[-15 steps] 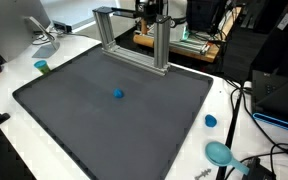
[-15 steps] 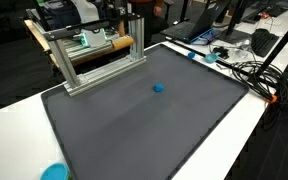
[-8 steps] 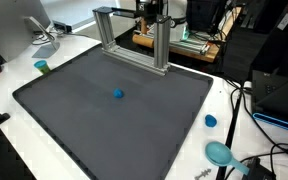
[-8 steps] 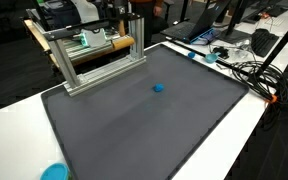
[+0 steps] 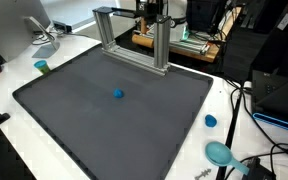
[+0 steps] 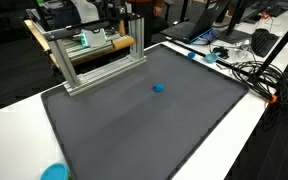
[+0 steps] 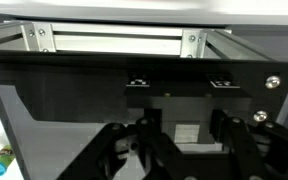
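- A robot arm's hand (image 5: 152, 11) hangs at the top of a silver aluminium-profile frame (image 5: 162, 45), close over its upper crossbar, at the far edge of the white desk (image 5: 4, 95)
- In the wrist view the dark fingers (image 7: 144, 150) crowd the lower edge, too shadowed to tell how far apart they stand or whether they have hold of anything; the camera looks down on the frame's pale rails, which suggests the hand is lined up with the frame and not with anything lying on the mat
- The frame stands upright along the back border of a dark grey mat (image 5: 84, 115); it looks like a fixed fixture, kept clear of the open middle
- A small blue ball (image 5: 118, 95) lies alone near the middle of the mat, well apart from the hand; the flat surface probably keeps it from rolling
- A blue round cap (image 5: 211, 121), a teal bowl (image 5: 219, 152) and a small green cup (image 5: 42, 67) sit off the mat on the desk, seemingly set aside
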Tool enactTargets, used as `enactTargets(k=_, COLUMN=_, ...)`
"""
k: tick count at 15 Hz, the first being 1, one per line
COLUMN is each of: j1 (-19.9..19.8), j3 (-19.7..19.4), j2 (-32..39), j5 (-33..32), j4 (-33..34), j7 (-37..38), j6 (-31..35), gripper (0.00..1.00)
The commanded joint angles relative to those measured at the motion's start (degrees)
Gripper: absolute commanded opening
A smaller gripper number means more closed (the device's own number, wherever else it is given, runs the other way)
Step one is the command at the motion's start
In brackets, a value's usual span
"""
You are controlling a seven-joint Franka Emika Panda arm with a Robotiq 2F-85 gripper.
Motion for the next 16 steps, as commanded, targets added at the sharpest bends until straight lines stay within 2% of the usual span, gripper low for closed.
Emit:
enactTargets(k=1, j1=1.51, j3=-0.03, j2=-0.65, j5=1.43, j4=-0.25, j7=-0.23, j6=0.22, gripper=0.28)
enactTargets(k=3, j1=1.55, j3=0.12, j2=-0.58, j5=1.23, j4=0.20, j7=-0.27, j6=1.07, gripper=0.28)
enactTargets(k=6, j1=1.09, j3=1.44, j2=0.25, j5=-0.11, j4=1.30, j7=0.58, j6=-2.59, gripper=0.28)
enactTargets(k=7, j1=0.87, j3=1.94, j2=0.13, j5=-0.57, j4=1.12, j7=1.19, j6=-2.72, gripper=0.74)
enactTargets(k=8, j1=0.72, j3=2.29, j2=-0.03, j5=-0.65, j4=0.79, j7=1.99, j6=-2.33, gripper=0.67)
enactTargets(k=9, j1=0.84, j3=2.44, j2=-0.17, j5=-0.44, j4=0.43, j7=2.24, j6=-2.00, gripper=0.53)
enactTargets(k=11, j1=0.70, j3=2.78, j2=-0.51, j5=-0.50, j4=0.05, j7=2.90, j6=-1.47, gripper=0.43)
enactTargets(k=12, j1=0.39, j3=2.65, j2=-0.77, j5=-0.58, j4=-0.01, j7=3.43, j6=-1.19, gripper=0.43)
enactTargets(k=13, j1=0.29, j3=2.45, j2=-0.96, j5=-0.41, j4=-0.02, j7=3.67, j6=-1.18, gripper=0.39)
enactTargets(k=15, j1=-0.13, j3=2.59, j2=-1.21, j5=-0.52, j4=-0.29, j7=5.02, j6=-0.56, gripper=0.42)
enactTargets(k=16, j1=-0.29, j3=2.64, j2=-1.13, j5=-0.65, j4=-0.32, j7=5.51, j6=-0.61, gripper=0.35)
